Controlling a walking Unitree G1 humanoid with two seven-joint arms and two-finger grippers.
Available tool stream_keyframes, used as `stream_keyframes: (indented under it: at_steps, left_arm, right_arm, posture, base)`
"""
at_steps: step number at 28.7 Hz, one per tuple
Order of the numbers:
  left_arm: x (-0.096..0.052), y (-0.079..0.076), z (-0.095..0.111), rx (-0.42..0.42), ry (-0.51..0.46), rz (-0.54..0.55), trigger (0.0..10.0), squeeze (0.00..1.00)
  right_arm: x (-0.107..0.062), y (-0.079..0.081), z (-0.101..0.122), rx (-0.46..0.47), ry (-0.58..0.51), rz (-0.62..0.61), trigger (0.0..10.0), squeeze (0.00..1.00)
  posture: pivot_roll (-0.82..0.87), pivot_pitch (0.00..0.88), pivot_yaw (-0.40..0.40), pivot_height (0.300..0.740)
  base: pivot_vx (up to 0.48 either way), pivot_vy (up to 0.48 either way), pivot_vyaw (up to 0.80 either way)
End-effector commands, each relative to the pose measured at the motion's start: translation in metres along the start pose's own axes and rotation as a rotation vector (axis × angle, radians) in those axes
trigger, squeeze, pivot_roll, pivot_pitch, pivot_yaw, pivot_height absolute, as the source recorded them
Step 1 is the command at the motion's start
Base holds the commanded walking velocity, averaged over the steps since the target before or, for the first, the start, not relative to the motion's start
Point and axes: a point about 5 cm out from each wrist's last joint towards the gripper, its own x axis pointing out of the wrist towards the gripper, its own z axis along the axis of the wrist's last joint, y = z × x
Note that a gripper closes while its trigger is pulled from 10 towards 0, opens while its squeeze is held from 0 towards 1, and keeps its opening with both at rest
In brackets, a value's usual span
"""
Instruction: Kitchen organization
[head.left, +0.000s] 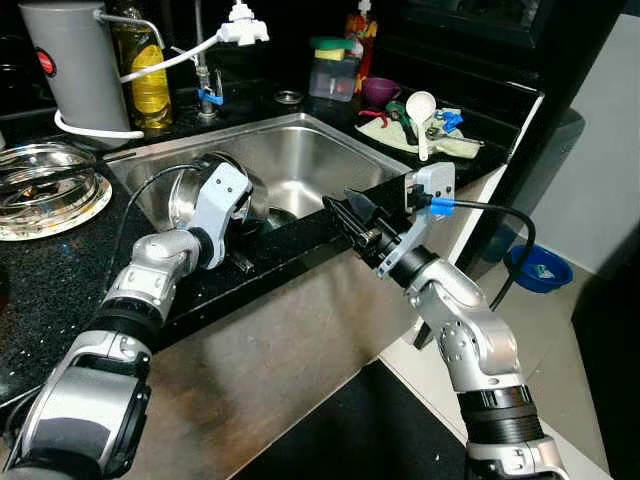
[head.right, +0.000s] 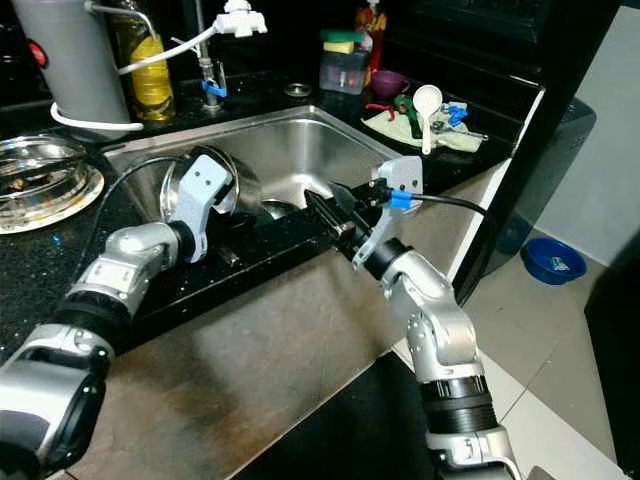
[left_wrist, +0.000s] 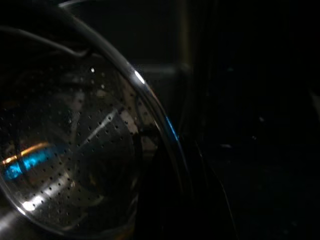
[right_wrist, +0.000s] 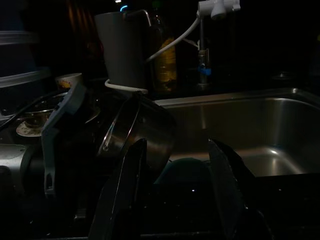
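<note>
A steel perforated colander (head.left: 184, 196) is tilted at the front left of the steel sink (head.left: 300, 150). My left gripper (head.left: 236, 232) reaches over the black front rim right beside the colander, whose holed inside (left_wrist: 75, 150) shows close up in the left wrist view. Whether it holds the rim is hidden in the dark. My right gripper (head.left: 342, 206) hovers over the front rim of the sink, open and holding nothing, pointing toward the colander (right_wrist: 142, 130). A dark rounded dish (right_wrist: 182, 170) lies low in the sink just beyond its fingers (right_wrist: 125, 190).
On the black counter stand a grey canister (head.left: 75, 65), an oil bottle (head.left: 148, 70) and a tap with a white nozzle (head.left: 243, 30). A shiny round tray (head.left: 45, 190) lies at left. A container (head.left: 333, 70), purple cup (head.left: 380, 92) and white spoon (head.left: 421, 110) sit at right. A blue bowl (head.left: 540, 268) is on the floor.
</note>
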Motion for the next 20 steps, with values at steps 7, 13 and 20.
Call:
stream_keyframes:
  at_steps: [7, 13, 20]
  left_arm:
    - [0.004, -0.002, -0.007, -0.128, 0.02, 0.004, 10.0, 0.0]
    - [0.001, 0.007, 0.033, -0.112, -0.198, 0.038, 10.0, 0.0]
    - [-0.014, 0.006, 0.09, -0.081, -0.496, 0.035, 10.0, 0.0]
  right_arm:
    - [-0.002, 0.0, 0.001, -0.016, 0.011, -0.004, 10.0, 0.0]
    - [-0.001, 0.0, 0.0, -0.012, 0.009, -0.006, 10.0, 0.0]
    - [-0.001, -0.001, 0.0, -0.001, -0.005, -0.013, 10.0, 0.0]
  posture:
    - [0.02, 0.0, -0.051, 0.74]
    - [0.02, 0.0, -0.05, 0.74]
    - [0.03, 0.0, -0.052, 0.74]
  base:
    - [0.0, 0.0, 0.0]
    - [0.0, 0.0, 0.0]
    - [0.0, 0.0, 0.0]
